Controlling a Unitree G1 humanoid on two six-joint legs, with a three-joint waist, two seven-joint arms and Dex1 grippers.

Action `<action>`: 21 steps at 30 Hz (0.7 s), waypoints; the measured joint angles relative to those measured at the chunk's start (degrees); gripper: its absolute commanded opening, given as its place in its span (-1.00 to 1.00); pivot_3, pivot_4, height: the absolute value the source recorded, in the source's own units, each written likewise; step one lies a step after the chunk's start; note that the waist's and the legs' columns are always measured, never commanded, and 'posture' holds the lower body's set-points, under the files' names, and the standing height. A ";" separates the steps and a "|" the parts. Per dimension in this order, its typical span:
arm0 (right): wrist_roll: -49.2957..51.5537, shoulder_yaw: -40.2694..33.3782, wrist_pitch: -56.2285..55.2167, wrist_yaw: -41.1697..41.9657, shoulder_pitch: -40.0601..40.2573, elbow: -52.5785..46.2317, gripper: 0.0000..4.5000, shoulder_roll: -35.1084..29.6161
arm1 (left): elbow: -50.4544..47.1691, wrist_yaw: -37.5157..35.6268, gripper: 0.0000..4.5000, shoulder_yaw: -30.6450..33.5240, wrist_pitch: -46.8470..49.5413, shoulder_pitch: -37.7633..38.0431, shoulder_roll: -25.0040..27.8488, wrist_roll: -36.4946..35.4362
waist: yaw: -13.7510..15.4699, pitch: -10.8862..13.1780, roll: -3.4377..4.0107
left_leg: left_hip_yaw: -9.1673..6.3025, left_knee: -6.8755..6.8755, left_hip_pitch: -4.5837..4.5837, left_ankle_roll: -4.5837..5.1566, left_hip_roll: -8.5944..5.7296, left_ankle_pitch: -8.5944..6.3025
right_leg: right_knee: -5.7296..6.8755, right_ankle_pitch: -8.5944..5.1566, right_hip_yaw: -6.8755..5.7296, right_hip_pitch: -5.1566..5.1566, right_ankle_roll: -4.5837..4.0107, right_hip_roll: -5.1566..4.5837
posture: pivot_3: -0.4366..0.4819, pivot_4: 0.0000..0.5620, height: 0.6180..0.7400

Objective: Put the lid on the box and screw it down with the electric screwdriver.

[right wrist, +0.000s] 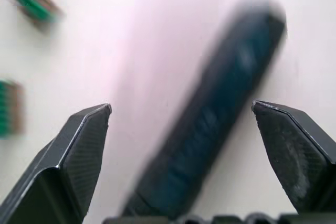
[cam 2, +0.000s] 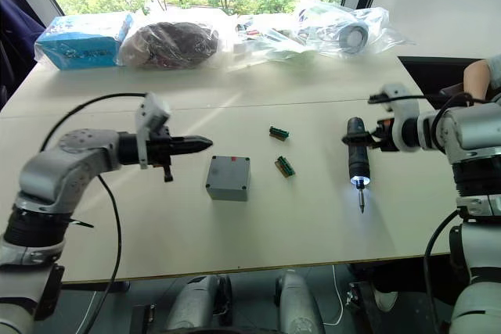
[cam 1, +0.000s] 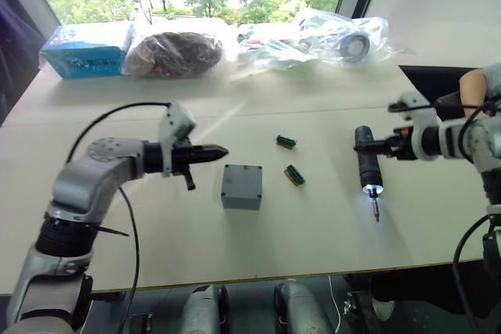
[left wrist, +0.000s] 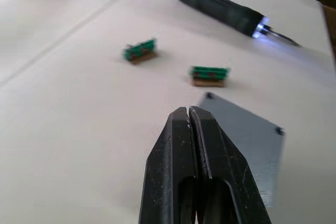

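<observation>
The black and dark-blue pen-shaped electric screwdriver point(cam 1: 366, 165) lies right of the lidded square grey metal box point(cam 1: 241, 186) — rigid, smooth, best gripped mid-barrel. The right gripper point(right wrist: 181, 114) straddles it wide open; the left gripper point(left wrist: 189, 116) hovers pinched together.

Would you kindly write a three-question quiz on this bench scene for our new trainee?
1. True or false: the left gripper's fingers are shut.
2. Which item lies between the right gripper's open fingers? A) a small green part B) the black and dark-blue pen-shaped electric screwdriver C) the blue packet
3. Fill in: the grey metal lid sits on the ____.

Key
1. True.
2. B.
3. The square grey metal box, closing it.
</observation>
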 measured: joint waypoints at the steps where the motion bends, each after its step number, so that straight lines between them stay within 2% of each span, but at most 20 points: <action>1: 1.41 -2.37 -3.02 1.10 2.16 -6.54 0.99 0.85 | 0.91 0.83 -1.00 0.21 -0.42 1.31 0.36 0.76 | 0.11 -0.01 -0.01 | -0.03 -0.04 0.02 -0.01 0.01 0.01 | 0.01 -0.03 -0.02 0.03 0.04 0.00 | -0.05 -0.47 1.00; 4: 5.10 -3.38 -5.64 3.32 9.65 -22.15 0.99 2.58 | 1.21 0.82 -1.00 -1.20 -0.44 5.71 1.14 2.27 | 0.31 -0.01 -0.12 | -0.08 0.00 0.00 -0.05 0.03 0.02 | -0.02 -0.03 -0.12 0.12 0.04 -0.05 | -0.05 -0.47 1.00; 7: 5.12 1.94 -7.12 3.32 18.77 -32.90 0.99 3.91 | 0.70 0.24 -1.00 -4.92 -0.54 7.93 2.64 4.68 | 0.91 -0.03 -0.20 | -0.10 0.11 0.03 -0.05 0.02 0.00 | -0.07 -0.04 -0.17 0.24 0.02 -0.21 | -0.05 -0.47 1.00; 9: 5.00 5.76 -7.06 1.62 22.48 -36.79 0.99 7.32 | 0.39 -0.30 -1.00 -6.84 -0.96 8.06 2.54 5.67 | 1.19 -0.02 -0.21 | -0.11 0.20 0.02 -0.05 0.01 0.01 | -0.09 -0.05 -0.15 0.27 -0.07 -0.24 | -0.05 -0.47 1.00; 14: 1.68 13.53 -7.75 -1.68 25.57 -40.22 0.99 11.01 | -0.39 -0.72 -1.00 -8.67 -1.96 7.62 1.32 6.44 | 1.47 -0.05 -0.26 | -0.14 0.25 0.04 -0.04 0.00 0.01 | -0.06 -0.10 -0.15 0.30 -0.25 -0.25 | -0.05 -0.47 1.00; 21: -1.70 17.75 -7.84 -4.62 25.49 -36.70 0.99 16.40 | -0.70 -0.67 -1.00 -12.49 -2.88 6.66 -2.63 7.81 | 1.45 -0.06 -0.27 | -0.14 0.25 0.04 -0.03 -0.05 0.02 | -0.03 0.00 -0.16 0.30 -0.07 -0.13 | -0.05 -0.47 1.00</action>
